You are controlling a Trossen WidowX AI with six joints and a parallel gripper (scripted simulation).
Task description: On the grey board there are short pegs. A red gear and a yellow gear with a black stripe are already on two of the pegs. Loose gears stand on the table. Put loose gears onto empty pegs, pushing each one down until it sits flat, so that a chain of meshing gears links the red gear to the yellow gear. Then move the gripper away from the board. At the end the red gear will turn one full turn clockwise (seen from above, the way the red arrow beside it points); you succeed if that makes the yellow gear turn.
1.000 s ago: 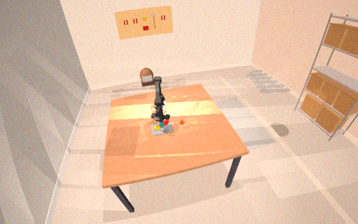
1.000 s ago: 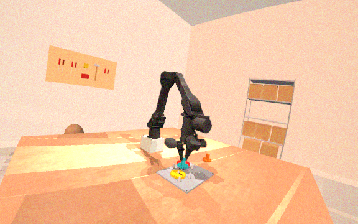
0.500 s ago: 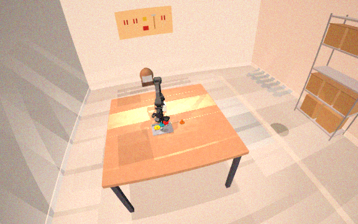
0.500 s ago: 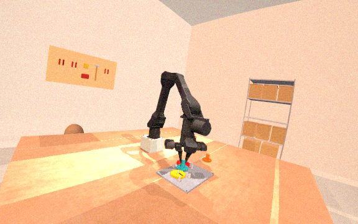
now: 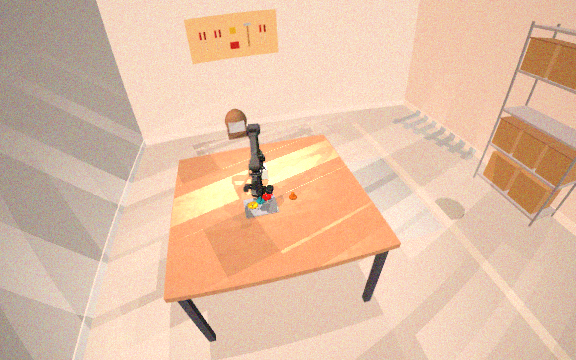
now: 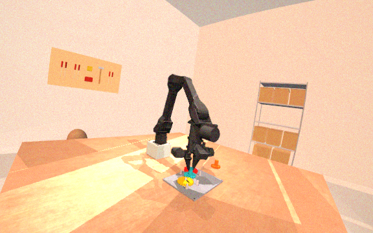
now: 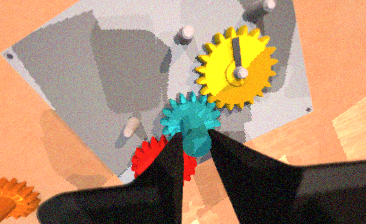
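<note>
Teal gear (image 5: 260,200) (image 6: 190,174) (image 7: 191,117): its knob sits between the gripper's (image 5: 259,197) (image 6: 190,169) (image 7: 196,136) jaws, closed to a narrow gap on it, probably so the teeth stay free to mesh. Just beyond the tips, 2 gears flank it, red (image 5: 267,197) (image 6: 193,171) (image 7: 154,157) and yellow (image 5: 253,205) (image 6: 185,181) (image 7: 236,67), likely the link wanted. Farther out, 3 bare pegs (image 7: 186,34) show on the board (image 5: 268,210) (image 6: 194,195) (image 7: 74,65); the orange gear (image 5: 293,196) (image 6: 215,166) (image 7: 14,197) waits off it.

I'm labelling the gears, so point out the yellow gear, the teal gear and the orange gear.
yellow gear (image 5: 252,205) (image 6: 183,182) (image 7: 222,65): top, exterior and wrist views, upper face
teal gear (image 6: 190,175) (image 7: 190,111): exterior and wrist views, toothed disc
orange gear (image 6: 215,167) (image 7: 20,196): exterior and wrist views, toothed disc
</note>
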